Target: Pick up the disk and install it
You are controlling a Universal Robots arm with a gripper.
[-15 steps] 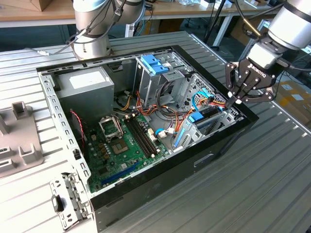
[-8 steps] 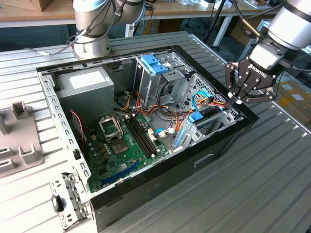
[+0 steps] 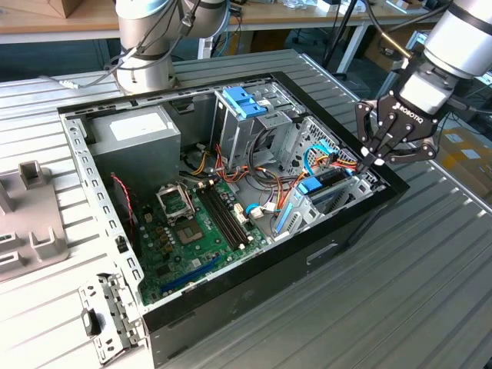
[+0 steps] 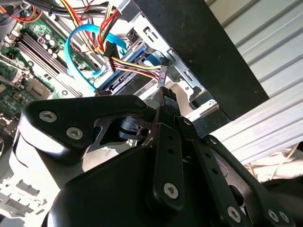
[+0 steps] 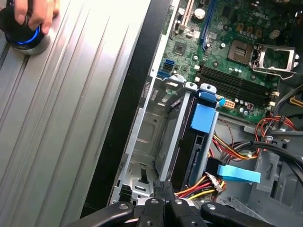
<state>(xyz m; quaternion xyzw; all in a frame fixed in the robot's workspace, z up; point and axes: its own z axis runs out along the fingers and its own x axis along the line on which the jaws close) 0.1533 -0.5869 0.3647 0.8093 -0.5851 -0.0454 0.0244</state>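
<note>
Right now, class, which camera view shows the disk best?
The first wrist view: the disk stands on edge in its bay, blue tab clear. The exterior view shows the disk small among cables; the second wrist view shows its cabled end.

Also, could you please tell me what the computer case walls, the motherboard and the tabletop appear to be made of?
The case walls look like bare sheet metal, dull grey with punched holes and folded edges. The motherboard looks like green circuit board with a satin sheen, carrying dark slots and a metal socket frame. The tabletop appears to be ribbed aluminium, brushed and pale grey, with long parallel grooves; the alloy is a guess from its look.
</note>
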